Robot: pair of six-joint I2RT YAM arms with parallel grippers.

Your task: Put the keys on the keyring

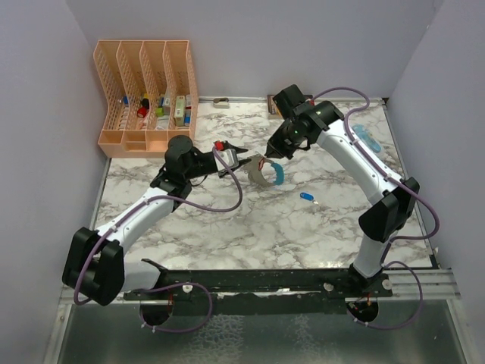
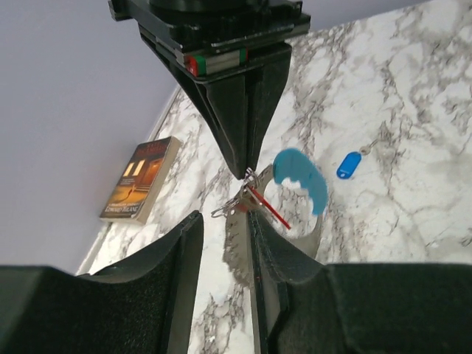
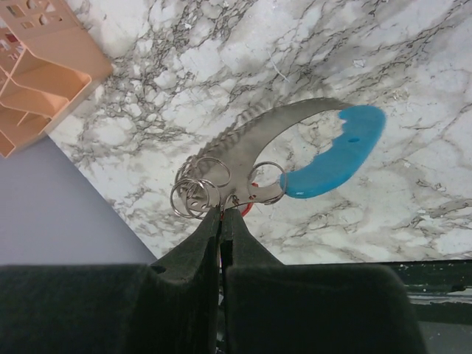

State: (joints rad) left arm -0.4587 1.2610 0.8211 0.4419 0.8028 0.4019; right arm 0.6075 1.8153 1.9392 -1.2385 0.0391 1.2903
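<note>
The keyring (image 1: 267, 176), a bunch of grey rings, a curved serrated metal piece and a light-blue strap (image 3: 335, 151), hangs well above the marble table. My right gripper (image 1: 264, 161) is shut on its top by the rings (image 3: 195, 192); it also shows in the right wrist view (image 3: 220, 214). The red key (image 2: 267, 208) shows as a thin red edge right at the right fingertips, by the rings. My left gripper (image 2: 227, 243) is open, and the grey metal piece (image 2: 237, 243) lies just beyond its fingertips. The dark blue key (image 1: 307, 196) lies on the table to the right.
An orange file organiser (image 1: 148, 91) with small items stands at the back left. A book (image 2: 141, 179) lies by the back wall. A pale-blue see-through object (image 1: 366, 138) lies at the right, behind the right arm.
</note>
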